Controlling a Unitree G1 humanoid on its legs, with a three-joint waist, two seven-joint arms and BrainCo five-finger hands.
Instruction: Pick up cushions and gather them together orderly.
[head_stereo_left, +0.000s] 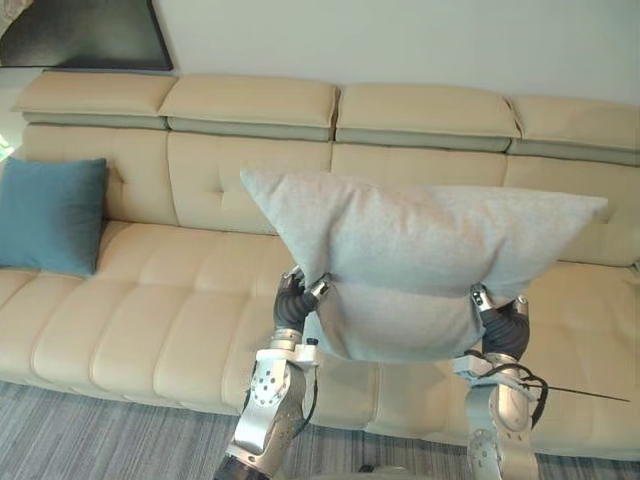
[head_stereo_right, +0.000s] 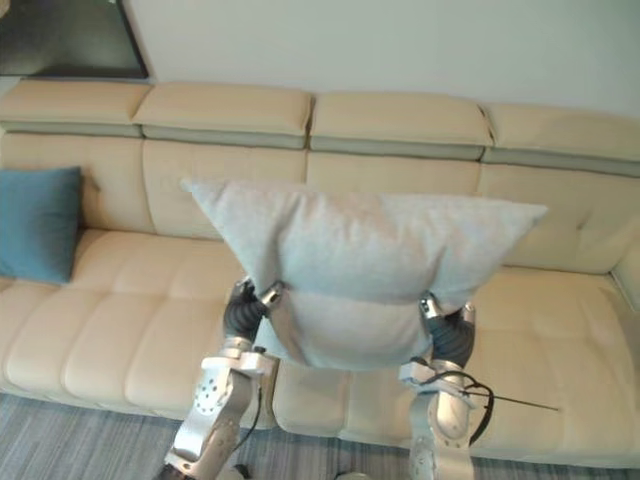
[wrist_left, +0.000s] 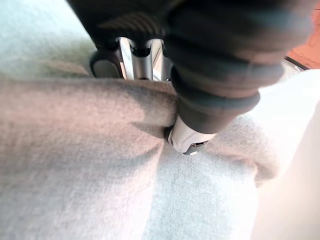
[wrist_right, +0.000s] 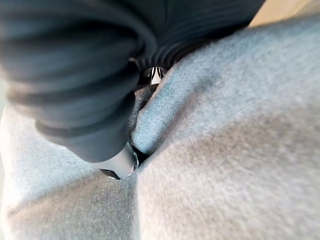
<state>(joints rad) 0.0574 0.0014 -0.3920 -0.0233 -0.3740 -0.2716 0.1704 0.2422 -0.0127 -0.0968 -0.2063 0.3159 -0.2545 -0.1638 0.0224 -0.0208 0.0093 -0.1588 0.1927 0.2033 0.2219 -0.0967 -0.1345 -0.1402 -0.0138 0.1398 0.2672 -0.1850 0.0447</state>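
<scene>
While both hands pinch its lower edge, the grey cushion (head_stereo_left: 420, 250) hangs mid-air over the beige sofa (head_stereo_left: 150, 300). The left hand (head_stereo_left: 305, 292) is clamped at its 7 o'clock and the right hand (head_stereo_left: 490, 300) at 5. At 9 the teal cushion (head_stereo_left: 50, 215) leans on the backrest. Striped carpet (head_stereo_left: 100, 430) at 6, pale wall (head_stereo_left: 400, 40) at 12, dark panel (head_stereo_left: 90, 35) at 11.

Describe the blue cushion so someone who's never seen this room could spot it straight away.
Find the long cream sofa against the wall. Near its left end, the blue cushion stands propped against the backrest. It is the dark teal one on the seat; the light grey cushion is held up by the left hand and right hand.
</scene>
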